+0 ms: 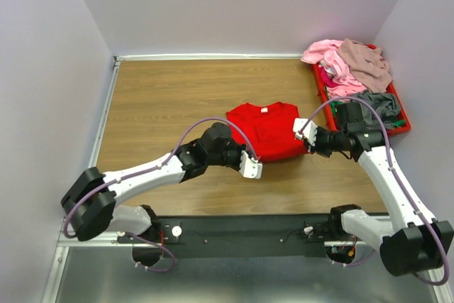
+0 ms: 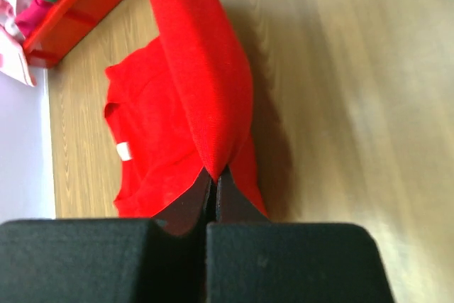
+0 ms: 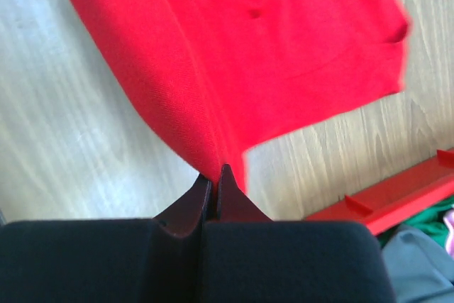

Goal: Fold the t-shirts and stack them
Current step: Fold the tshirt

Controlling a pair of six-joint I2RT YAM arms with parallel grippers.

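At the middle of the table (image 1: 163,97) lies the red t-shirt (image 1: 264,130), spread out with its white neck label (image 1: 263,110) toward the far wall. It is the only 1 out on the wood. My left gripper (image 2: 215,177) is pressed together on a pinch of red cloth at the shirt's near left corner, and the left wrist view shows that fabric pulled up into a raised ridge. My right gripper (image 3: 214,175) is likewise closed on the near right corner, with the hem lifted off the wood beneath it. So both claws are pinching the same shirt, 1 at each near corner.

I judge this as the start of the first fold, with the near edge picked up and ready to be carried toward the collar. No crease is set yet that I can see, and no folded stack shows anywhere.

Far right, the red tray (image 1: 399,127) holds a loose heap: a pink shirt (image 1: 328,62), a mauve-beige shirt (image 1: 363,62) and a grey shirt (image 1: 379,103), all unfolded. I cannot tell whether more are buried underneath. By my reckoning nearly the whole job lies ahead.
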